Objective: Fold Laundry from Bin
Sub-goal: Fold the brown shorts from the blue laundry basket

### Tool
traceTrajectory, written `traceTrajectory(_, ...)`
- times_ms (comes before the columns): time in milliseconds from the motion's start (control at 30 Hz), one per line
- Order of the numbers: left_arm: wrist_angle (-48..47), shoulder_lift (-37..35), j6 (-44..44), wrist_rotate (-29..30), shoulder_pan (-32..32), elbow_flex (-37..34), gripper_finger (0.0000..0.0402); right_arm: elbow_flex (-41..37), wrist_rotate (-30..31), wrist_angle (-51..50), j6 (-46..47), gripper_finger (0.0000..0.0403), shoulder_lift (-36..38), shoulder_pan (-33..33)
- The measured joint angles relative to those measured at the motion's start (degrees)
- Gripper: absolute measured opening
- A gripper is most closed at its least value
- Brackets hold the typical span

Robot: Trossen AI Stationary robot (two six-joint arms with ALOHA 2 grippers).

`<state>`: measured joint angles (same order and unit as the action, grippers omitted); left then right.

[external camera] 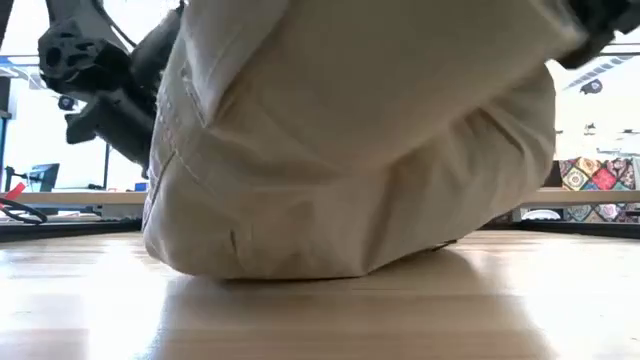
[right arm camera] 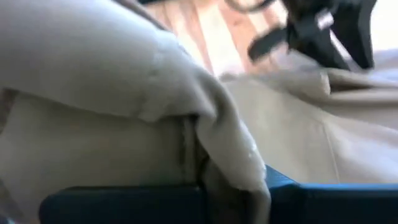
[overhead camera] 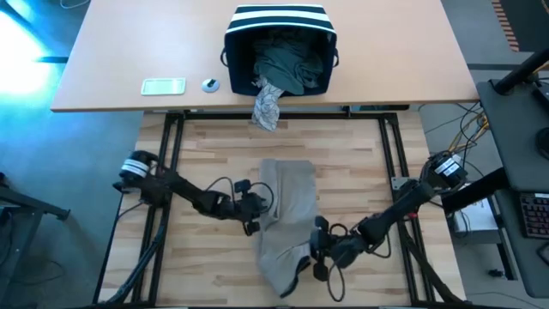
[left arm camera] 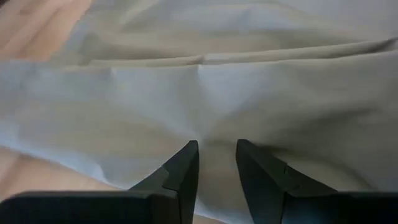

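Jaws of the left gripper (left arm camera: 216, 163) stand slightly parted, over the tan garment (overhead camera: 287, 219) at its left edge; jaws of the right gripper (overhead camera: 319, 249) are clenched on the same cloth near its lower right side. The garment lies mid-tabletop (overhead camera: 206, 146), lifted and bunched at its near end. The bin (overhead camera: 279, 47), well apart on the far desk, holds the remaining laundry (overhead camera: 287, 64). Judged best practice: once both grippers hold the cloth, move both grips together, keeping the cloth taut, so the fold lands flat and even.
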<state>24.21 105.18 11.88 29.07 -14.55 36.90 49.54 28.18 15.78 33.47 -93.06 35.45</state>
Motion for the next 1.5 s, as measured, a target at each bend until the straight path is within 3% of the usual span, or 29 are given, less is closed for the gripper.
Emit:
traceTrajectory(267, 3.2, 8.1, -0.2, -0.3, -1.3, 2.9, 0.0098, -0.1, 1.9, -0.3, 7.2, 0.0013, 5.2, -6.0)
traceTrajectory(567, 3.9, 7.5, -0.1, -0.9, -2.1, 1.7, 0.0098, -0.1, 8.2, -23.8, 30.2, 0.0013, 11.5, -11.6)
traceTrajectory(667, 4.2, 7.5, -0.3, -0.9, -2.6, 1.7, 0.0094, -0.1, 9.3, -28.5, 33.2, 0.0013, 11.6, -13.1)
traceTrajectory(767, 4.8, 7.5, -0.5, -1.0, -2.9, 1.6, 0.0087, -0.1, 8.9, -28.7, 32.3, 0.0013, 11.2, -15.6)
traceTrajectory(1000, 5.0, 7.5, -0.2, -1.2, -3.1, 1.5, 0.0078, -0.2, 1.6, -28.8, 28.3, 0.0013, 9.1, -22.6)
traceTrajectory(1167, 5.2, 7.5, 0.0, -1.2, -3.2, 1.5, 0.0078, -0.2, 1.3, -28.2, 22.9, 0.0013, 7.4, -26.6)
traceTrajectory(1500, 5.2, 7.5, 0.7, -1.3, -3.4, 1.5, 0.0077, -0.2, -7.5, -15.6, 7.4, 0.0013, 1.0, -31.3)
